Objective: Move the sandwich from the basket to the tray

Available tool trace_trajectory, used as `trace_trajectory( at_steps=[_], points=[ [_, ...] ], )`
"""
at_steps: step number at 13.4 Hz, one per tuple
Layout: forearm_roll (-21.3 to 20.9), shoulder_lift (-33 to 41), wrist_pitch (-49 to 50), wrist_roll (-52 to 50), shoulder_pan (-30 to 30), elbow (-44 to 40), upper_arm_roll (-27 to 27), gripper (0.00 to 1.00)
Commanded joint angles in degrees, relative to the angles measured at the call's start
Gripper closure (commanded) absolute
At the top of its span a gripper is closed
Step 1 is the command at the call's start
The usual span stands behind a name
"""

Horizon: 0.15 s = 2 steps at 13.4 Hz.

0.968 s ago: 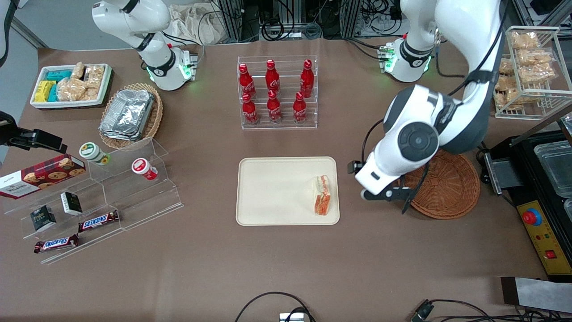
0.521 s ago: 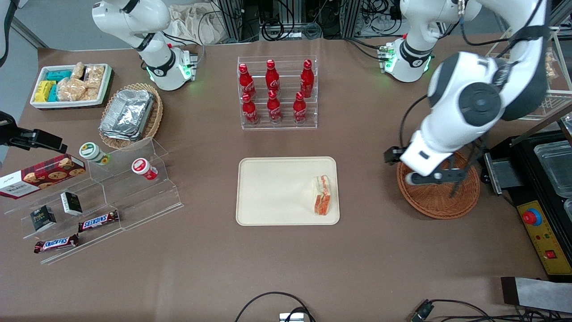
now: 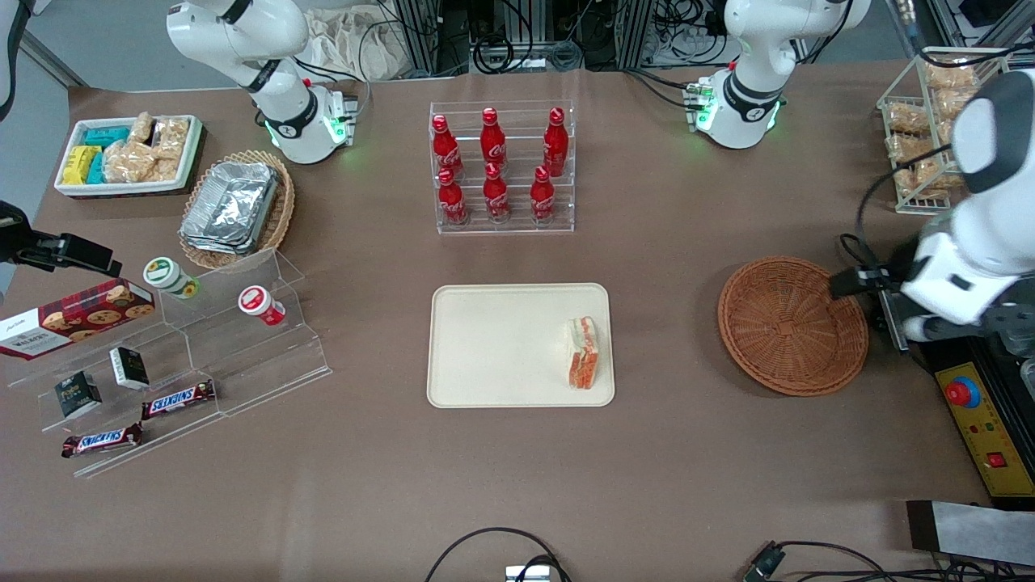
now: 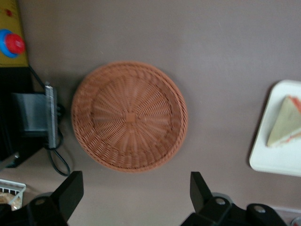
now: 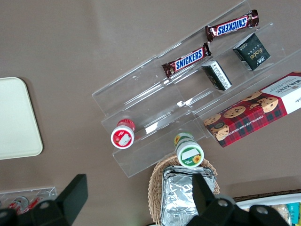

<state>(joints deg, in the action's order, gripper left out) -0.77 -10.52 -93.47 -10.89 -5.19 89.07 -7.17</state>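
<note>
The sandwich (image 3: 583,352) lies on the tray (image 3: 493,347), at the tray edge nearest the basket (image 3: 788,325). The sandwich rests on its side, with the red-orange filling layer facing the front camera. It touches the tray only; nothing grips it.

The basket sits on the brown table (image 3: 517,469), apart from the tray, toward the working arm's end of the table. The basket holds nothing. In the left wrist view the full woven rim of the basket (image 4: 129,116) is visible, with the tray (image 4: 277,141) and the sandwich (image 4: 285,122) well apart from it.

The gripper (image 4: 136,197) of the left arm hangs above the table just beside the basket, on the side away from the tray, near the black machine with the red button (image 3: 962,394). Its 2 fingers (image 4: 69,192) are spread wide and hold nothing. In the front view the arm's wrist body (image 3: 950,279) and a black finger of the gripper are seen beside the basket.

A clear rack with 6 red bottles (image 3: 501,170) stands farther from the front camera than the tray.
</note>
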Motion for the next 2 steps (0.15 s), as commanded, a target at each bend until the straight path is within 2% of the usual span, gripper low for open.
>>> trace_trajectory(
  at_steps=[1,2],
  points=[
    [-0.4,-4.0,2.2,0.2,-1.4,-6.4,-0.8,0.0],
    [-0.4,-4.0,2.1,0.3,-1.5,-6.5,-0.8,0.0]
  ],
)
